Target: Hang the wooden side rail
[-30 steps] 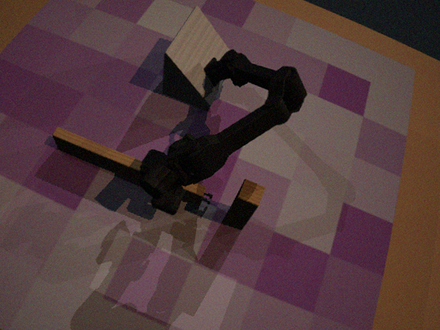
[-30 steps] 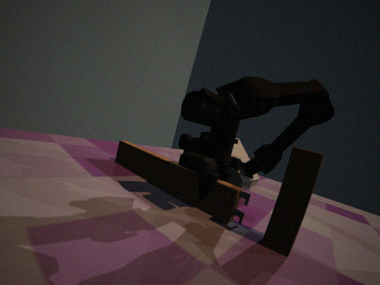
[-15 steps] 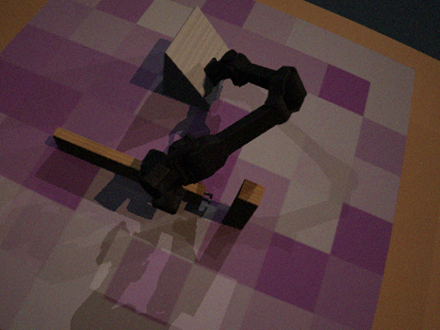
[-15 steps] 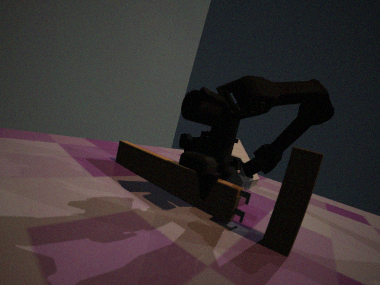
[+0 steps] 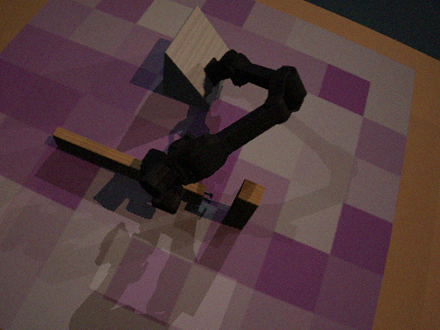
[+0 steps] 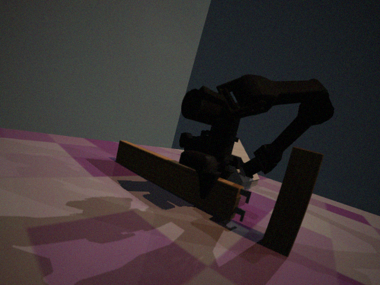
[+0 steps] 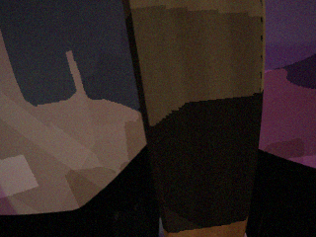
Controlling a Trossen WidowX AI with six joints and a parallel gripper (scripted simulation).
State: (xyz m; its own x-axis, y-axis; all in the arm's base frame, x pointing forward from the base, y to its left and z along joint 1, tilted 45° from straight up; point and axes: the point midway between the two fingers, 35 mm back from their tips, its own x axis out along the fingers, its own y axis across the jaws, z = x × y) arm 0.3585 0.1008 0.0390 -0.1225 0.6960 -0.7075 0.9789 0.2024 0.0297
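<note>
The wooden side rail (image 5: 96, 151) (image 6: 153, 167) (image 7: 202, 59) is a long dark-sided board standing on its edge. My gripper (image 6: 206, 184) is shut on it from above, nearer its hooked end. Two dark steel hooks, an upper hook (image 6: 247, 195) and a lower hook (image 6: 241, 213), stick out of the rail's end toward the headboard post (image 5: 244, 206) (image 6: 293, 200). The post stands upright, and a gap lies between it and the hooks. The post's slot and pins are hidden in these views. Whether the rail's near end touches the table is hard to tell.
A pale slanted block (image 5: 195, 46) (image 6: 242, 153) stands behind, beside the arm's base. The arm (image 5: 253, 120) (image 6: 291, 92) reaches over from there. A pink and white checkered mat (image 5: 299, 270) covers much of the orange-brown table (image 5: 433, 214). The light is dim, with strong shadows.
</note>
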